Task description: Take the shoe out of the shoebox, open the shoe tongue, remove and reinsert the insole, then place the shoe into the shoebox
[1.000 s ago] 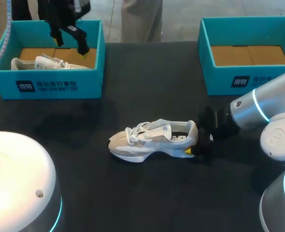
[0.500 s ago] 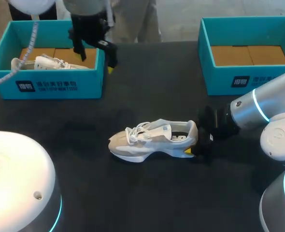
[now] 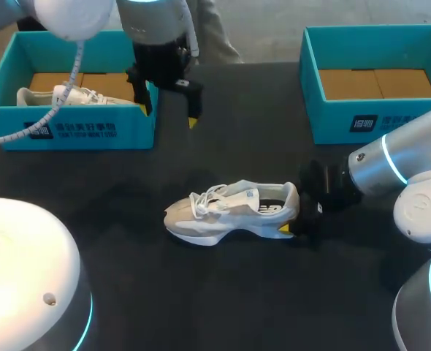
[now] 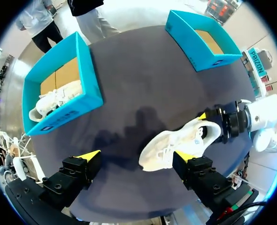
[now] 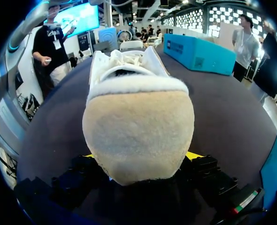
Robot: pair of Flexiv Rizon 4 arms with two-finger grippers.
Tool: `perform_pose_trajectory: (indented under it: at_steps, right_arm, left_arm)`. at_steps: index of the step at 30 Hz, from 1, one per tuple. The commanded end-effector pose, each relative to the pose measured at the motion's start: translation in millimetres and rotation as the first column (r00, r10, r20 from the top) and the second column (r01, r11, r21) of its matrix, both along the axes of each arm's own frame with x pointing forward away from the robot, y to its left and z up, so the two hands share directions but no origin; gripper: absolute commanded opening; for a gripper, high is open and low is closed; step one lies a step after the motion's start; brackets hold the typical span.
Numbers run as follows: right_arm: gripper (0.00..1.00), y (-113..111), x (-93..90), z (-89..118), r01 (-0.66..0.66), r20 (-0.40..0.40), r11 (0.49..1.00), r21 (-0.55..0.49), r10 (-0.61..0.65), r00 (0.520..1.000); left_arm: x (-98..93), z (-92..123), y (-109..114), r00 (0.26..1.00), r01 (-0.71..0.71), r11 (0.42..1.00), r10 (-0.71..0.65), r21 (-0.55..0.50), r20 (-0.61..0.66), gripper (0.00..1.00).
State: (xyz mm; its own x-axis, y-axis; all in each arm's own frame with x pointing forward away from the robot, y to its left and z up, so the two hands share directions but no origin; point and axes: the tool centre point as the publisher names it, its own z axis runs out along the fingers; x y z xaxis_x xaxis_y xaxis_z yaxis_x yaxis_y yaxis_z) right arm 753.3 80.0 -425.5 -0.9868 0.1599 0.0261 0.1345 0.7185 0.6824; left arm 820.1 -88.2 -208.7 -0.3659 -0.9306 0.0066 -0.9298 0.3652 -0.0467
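Observation:
A white and beige shoe lies on its sole mid-table, toe to the left. My right gripper is at its heel. In the right wrist view the heel fills the gap between the right gripper's fingers, touched from both sides. My left gripper hangs open and empty above the table, by the corner of the left shoebox and well behind the shoe. In the left wrist view the shoe lies far below, ahead of the open left gripper.
A second white shoe lies inside the left teal shoebox. The right teal shoebox at the back right holds only its cardboard floor. Dark tabletop surrounds the shoe.
My left arm has swung right and nearer, from over the left shoebox to past its right corner. The shoe and my right arm have stayed put.

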Motion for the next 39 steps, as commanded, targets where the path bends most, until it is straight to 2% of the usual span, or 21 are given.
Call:
perform_pose_trajectory:
  at_steps: [1,12,22,31,39]
  right_arm:
    - [0.00,1,1.4,-1,0.000,0.001,1.000,-0.001,0.000,1.000]
    - [0.00,1,1.4,-1,0.000,0.001,1.000,-0.001,0.000,1.000]
    - [0.00,1,1.4,-1,0.000,0.001,1.000,-0.001,0.000,1.000]
    - [0.00,1,1.4,-1,0.000,0.001,1.000,-0.001,0.000,1.000]
    - [0.00,1,1.4,-1,0.000,0.001,1.000,-0.001,0.000,1.000]
  left_arm:
    - [-1.8,-16,-13,1.000,0.012,1.000,-0.012,0.003,-0.021,1.00]
    - [-28.4,-48,-51,0.997,0.064,0.997,-0.061,0.047,-0.055,1.00]
    - [-45.9,-67,-78,0.992,0.110,0.992,-0.105,0.065,-0.076,1.00]
    - [-60.1,-82,-94,0.986,0.132,0.988,-0.122,0.081,-0.118,1.00]
    - [-60.1,-82,-94,0.986,0.132,0.988,-0.122,0.081,-0.118,1.00]
